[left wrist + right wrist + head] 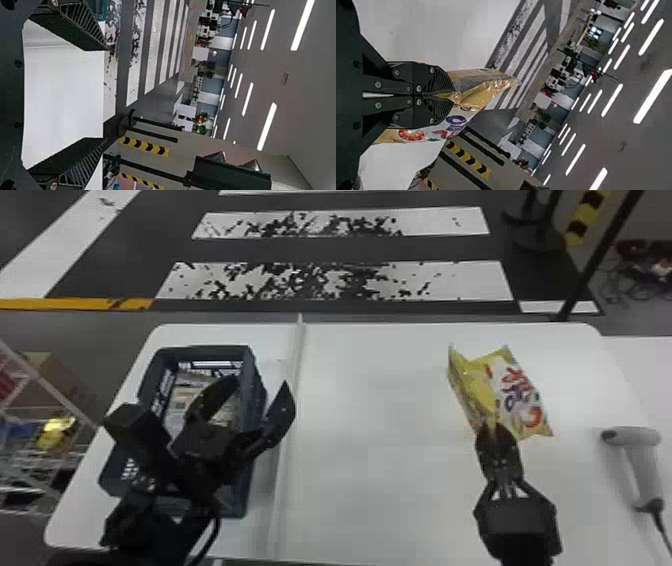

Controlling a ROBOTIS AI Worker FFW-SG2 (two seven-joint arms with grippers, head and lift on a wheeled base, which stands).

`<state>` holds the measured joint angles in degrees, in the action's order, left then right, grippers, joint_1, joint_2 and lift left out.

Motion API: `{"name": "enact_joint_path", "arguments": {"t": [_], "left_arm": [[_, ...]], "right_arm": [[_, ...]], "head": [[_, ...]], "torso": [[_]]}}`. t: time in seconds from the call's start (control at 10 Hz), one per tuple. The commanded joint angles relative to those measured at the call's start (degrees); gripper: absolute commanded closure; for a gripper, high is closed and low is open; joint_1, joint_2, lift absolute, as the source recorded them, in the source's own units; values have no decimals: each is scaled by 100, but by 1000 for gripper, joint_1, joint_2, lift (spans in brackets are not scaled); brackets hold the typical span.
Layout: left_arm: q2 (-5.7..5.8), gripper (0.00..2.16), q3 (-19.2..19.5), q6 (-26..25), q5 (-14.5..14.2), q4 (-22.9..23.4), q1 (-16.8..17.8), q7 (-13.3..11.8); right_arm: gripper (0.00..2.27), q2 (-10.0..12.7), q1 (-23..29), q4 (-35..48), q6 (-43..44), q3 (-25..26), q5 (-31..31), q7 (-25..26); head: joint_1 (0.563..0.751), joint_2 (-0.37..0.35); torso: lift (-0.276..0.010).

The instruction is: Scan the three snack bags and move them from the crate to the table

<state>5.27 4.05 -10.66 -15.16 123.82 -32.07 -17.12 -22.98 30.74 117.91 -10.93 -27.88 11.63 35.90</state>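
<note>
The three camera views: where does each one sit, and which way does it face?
Head view: on the robot's head, facing forward and down at the table and crate; both arms show, with left gripper and right gripper.
Left wrist view: on the left wrist, facing out past its parted fingers across table and room.
Right wrist view: on the right wrist, facing out past its closed fingers along the snack bag.
Shared: head and right wrist views both show that snack bag.

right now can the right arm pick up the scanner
Probably not: the right pincer is closed on the yellow snack bag and would likely have to let go first. The scanner itself lies uncovered nearby.
</note>
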Motion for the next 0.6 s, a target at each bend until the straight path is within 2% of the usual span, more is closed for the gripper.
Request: {"name": "enact_joint_path", "arguments": {"t": [0.0,0.1,0.2,0.3,0.4,0.5], "left_arm": [[0,63,-53,-2,39,11,-1,-37],[0,63,-53,-2,57,2,-19,-37],[0,63,-53,-2,57,-24,-19,-37],[0,63,-53,-2,66,-59,-19,-37],[0,63,-62,15,92,-95,-10,-46],[0,63,-62,15,92,-121,-10,-73]], "right_arm": [[2246,109,204,488,1044,520,-1356,-22],[2246,197,345,567,1835,810,-2472,-224],[2246,250,529,602,2644,1118,-3861,-716],[2246,311,705,602,2872,1539,-5733,-1683],[2246,408,758,488,2081,1979,-7271,-2422],[2246,540,758,277,1203,2295,-8080,-2659]], "head": [[695,58],[695,45],[695,23],[695,2],[695,-19],[695,-43]], "torso": [[-62],[-62],[-62],[-62],[-62],[-62]]}}
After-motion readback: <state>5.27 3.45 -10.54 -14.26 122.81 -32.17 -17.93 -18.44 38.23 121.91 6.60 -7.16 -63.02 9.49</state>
